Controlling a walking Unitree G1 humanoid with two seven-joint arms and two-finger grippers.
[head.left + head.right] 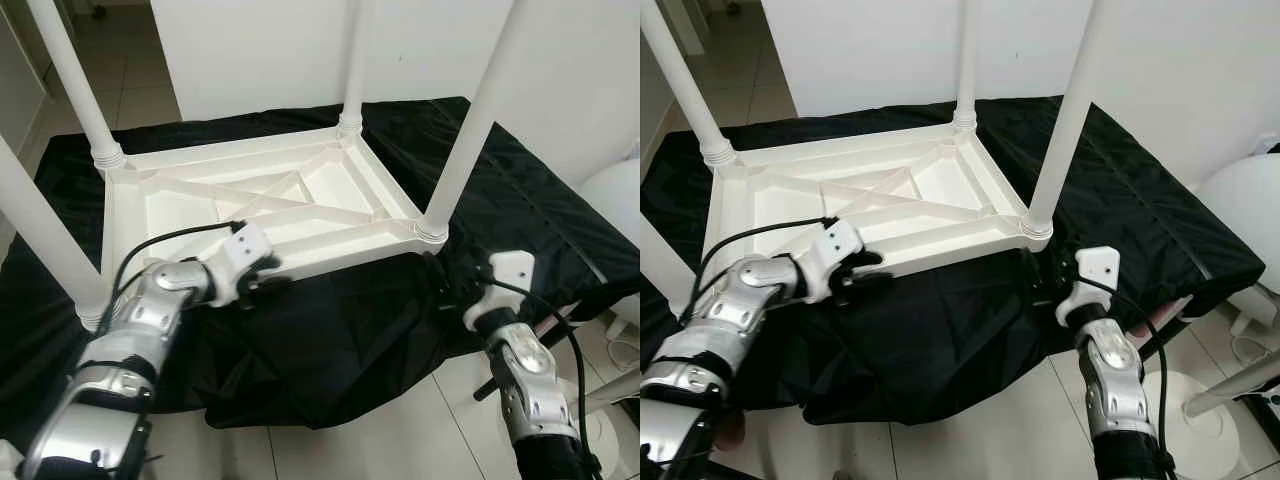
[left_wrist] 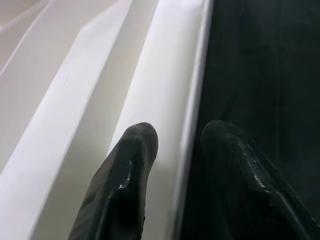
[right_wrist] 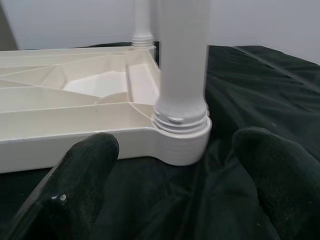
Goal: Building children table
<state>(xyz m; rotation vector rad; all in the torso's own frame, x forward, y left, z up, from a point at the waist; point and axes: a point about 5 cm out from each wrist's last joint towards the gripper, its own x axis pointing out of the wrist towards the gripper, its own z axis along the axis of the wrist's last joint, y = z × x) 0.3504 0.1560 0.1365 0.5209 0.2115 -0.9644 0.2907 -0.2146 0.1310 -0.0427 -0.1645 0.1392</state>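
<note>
Because the white plastic children's table (image 1: 260,205) lies upside down on a black cloth (image 1: 340,340), its ribbed underside faces up and all four legs stand upward from the corner sockets, which looks like the reason for this pose: the legs can be pushed in from above. The left gripper (image 1: 262,285) sits at the near rim of the tabletop (image 2: 170,100), its two black fingers straddling that edge, one finger (image 2: 127,170) over the white inner side and the other over the dark cloth outside. The gap between them is narrow, yet whether they actually pinch the rim I cannot tell. My guess is this hold serves to shift the top round.

Just ahead of the right gripper (image 3: 175,165) stands the near right leg (image 3: 181,55), seated in its threaded corner socket (image 3: 182,132). That gripper is spread wide and grasps nothing; the socket lies between and beyond its fingertips, not touching them. Judging by this, the right arm is lined up to close on the leg base and press or twist it home.
</note>
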